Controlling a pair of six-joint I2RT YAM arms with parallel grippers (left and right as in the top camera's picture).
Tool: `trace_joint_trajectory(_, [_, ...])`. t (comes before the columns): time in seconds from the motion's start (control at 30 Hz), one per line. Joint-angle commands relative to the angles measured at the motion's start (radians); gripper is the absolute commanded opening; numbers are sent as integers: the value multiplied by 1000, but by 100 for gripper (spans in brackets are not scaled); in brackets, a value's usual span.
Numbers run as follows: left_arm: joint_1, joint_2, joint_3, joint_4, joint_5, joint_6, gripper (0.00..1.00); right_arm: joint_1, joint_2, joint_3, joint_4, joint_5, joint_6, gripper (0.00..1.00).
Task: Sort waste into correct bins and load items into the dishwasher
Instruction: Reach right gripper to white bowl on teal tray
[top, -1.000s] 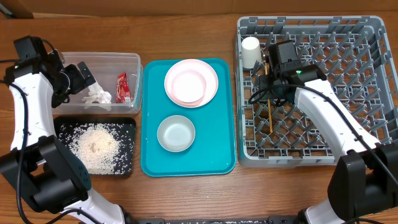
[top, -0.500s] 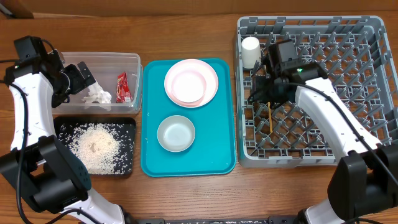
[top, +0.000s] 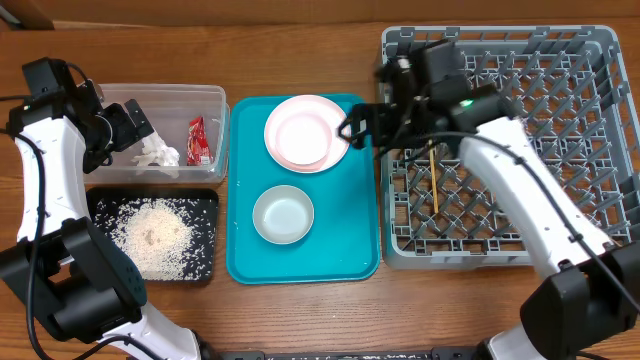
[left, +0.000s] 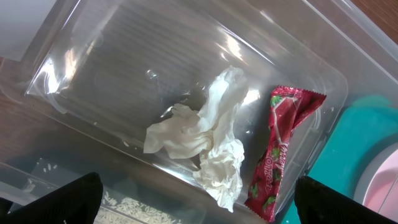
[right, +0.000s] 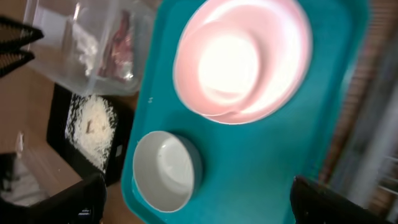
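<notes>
Waste looks sorted: tissue (left: 208, 146) and wrapper (left: 280, 149) lie in the clear tub (top: 170, 90) at 10 o'clock, rice (top: 152, 235) on the black tray (top: 205, 200) at 8 o'clock. Only the chopsticks (top: 433, 185) show in the rack (top: 480, 258) at 3 o'clock, while the pink plate (top: 275, 120) carrying a pinkish bowl (top: 303, 138) and the grey-white bowl (top: 283, 215) wait on the teal tray (top: 345, 230). Right gripper (top: 352, 130) hangs by the plate's 3 o'clock edge, left gripper (top: 135, 125) over the tub, jaws of both spread and empty.

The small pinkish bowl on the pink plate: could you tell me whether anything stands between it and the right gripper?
Nothing visible does. The right gripper hangs open by the right rim of the round pale pink plate, and the small round pinkish bowl sits uncovered on that plate, with nothing over it.
</notes>
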Motion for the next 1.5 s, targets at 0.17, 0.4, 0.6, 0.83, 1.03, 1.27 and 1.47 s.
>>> trace_joint_trajectory(0.17, [-13,-33,16,-2,-6,19,100,195,-10,20,66,239,0,92])
trace_joint_trajectory(0.4, [-13,-34,16,-2,-6,19,100,292,6,19,98,393,-4,59])
trace_joint_trajectory(0.6, [-13,-34,16,-2,-6,19,100,304,63,18,98,371,-3,31])
trace_joint_trajectory(0.83, [-13,-34,16,-2,-6,19,100,309,122,-6,100,214,-3,28])
trace_joint_trajectory(1.03, [-13,-34,16,-2,-6,19,100,343,131,-45,117,212,-3,28])
trace_joint_trajectory(1.27, [-13,-33,16,-2,-6,19,100,426,132,-86,148,212,-3,28])
trace_joint_trajectory(1.47, [-13,-34,16,-2,-6,19,100,508,132,-130,193,216,-4,28])
